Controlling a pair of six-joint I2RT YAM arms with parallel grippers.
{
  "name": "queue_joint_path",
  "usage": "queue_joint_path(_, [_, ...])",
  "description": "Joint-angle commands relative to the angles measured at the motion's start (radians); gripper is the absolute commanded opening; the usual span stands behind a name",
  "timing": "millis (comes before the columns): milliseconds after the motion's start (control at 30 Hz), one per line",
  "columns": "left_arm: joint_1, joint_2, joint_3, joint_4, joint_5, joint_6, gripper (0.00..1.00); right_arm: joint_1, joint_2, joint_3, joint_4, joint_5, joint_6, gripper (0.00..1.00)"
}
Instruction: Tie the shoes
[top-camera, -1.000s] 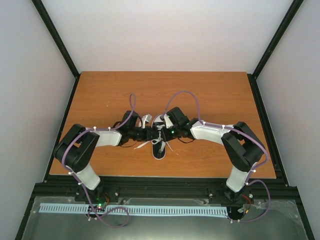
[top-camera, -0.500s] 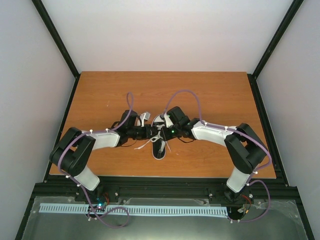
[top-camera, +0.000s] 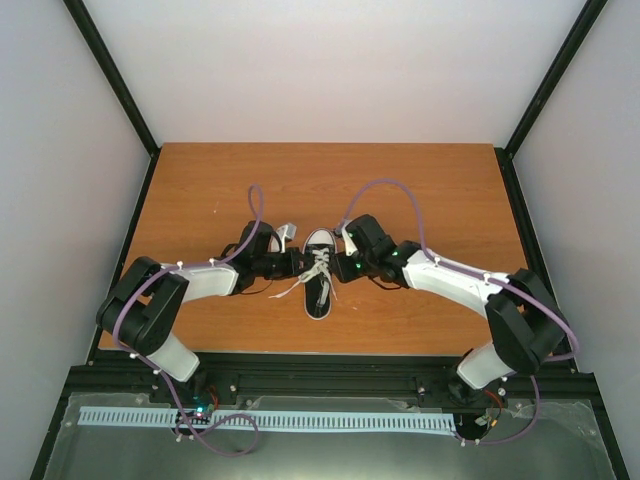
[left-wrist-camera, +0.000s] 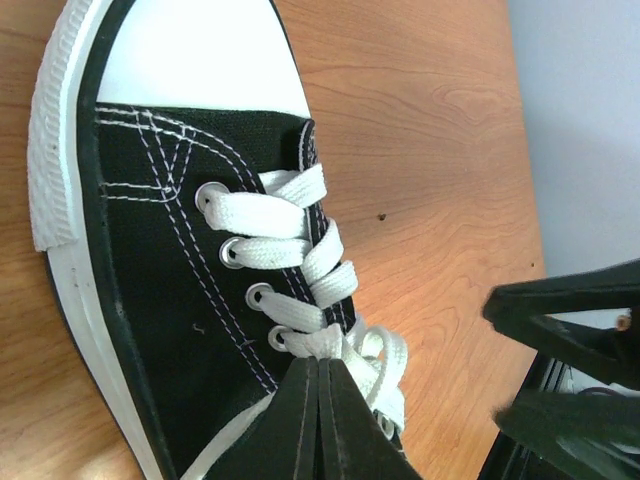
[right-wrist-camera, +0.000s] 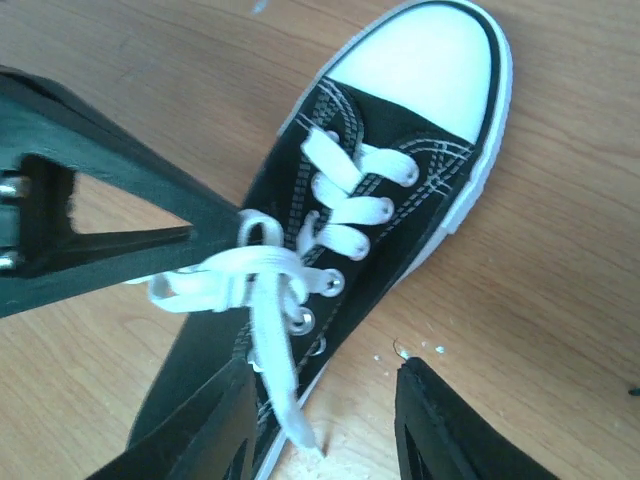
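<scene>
Overhead view: a small black canvas sneaker with a white rubber toe cap (top-camera: 319, 272) lies near the middle of a brown wood-grain surface (top-camera: 450, 190), its toe pointing away from the arm bases. The left gripper (top-camera: 297, 263) and right gripper (top-camera: 341, 266) close in on it from either side, over the lacing. Left wrist view: the sneaker fills the frame, its long white laces (left-wrist-camera: 300, 250) criss-crossing through metal eyelets. The left jaws are pressed together at the lowest crossing and appear to pinch a loop of lace there, though the black tips hide the contact itself. The right gripper shows as dark shapes at the right edge. Right wrist view: the right jaws stand apart at the bottom of the frame, clamped on nothing. A loose lace end (right-wrist-camera: 275, 370) trails down between them, across the sneaker's side to the surface. The left gripper reaches in from the left, its tip at a small loop above the eyelets. The step in hand looks like forming the bow. To do it well, the left pinch should be firm and low so the loop holds its shape. The right jaws should close on the loose strand near the shoe rather than at its tip, then pull sideways, not upward, so the light sneaker neither lifts nor slides.
</scene>
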Motion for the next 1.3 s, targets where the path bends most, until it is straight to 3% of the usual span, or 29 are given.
queue_joint_path(0, [-0.004, -0.029, -0.001, 0.011, 0.006, -0.021, 0.01, 0.075, -0.076, -0.001, -0.010, 0.111, -0.056, 0.44])
queue_joint_path(300, [-0.003, -0.037, 0.015, -0.018, 0.032, -0.039, 0.01, 0.241, -0.034, -0.016, 0.125, 0.244, -0.102, 0.47])
queue_joint_path(700, [-0.003, -0.026, 0.038, -0.043, 0.062, -0.118, 0.01, 0.397, 0.025, -0.096, 0.302, 0.593, -0.255, 0.50])
queue_joint_path(1267, [-0.003, -0.010, 0.043, 0.002, 0.087, -0.192, 0.01, 0.446, 0.183, -0.031, 0.328, 0.681, -0.270, 0.54])
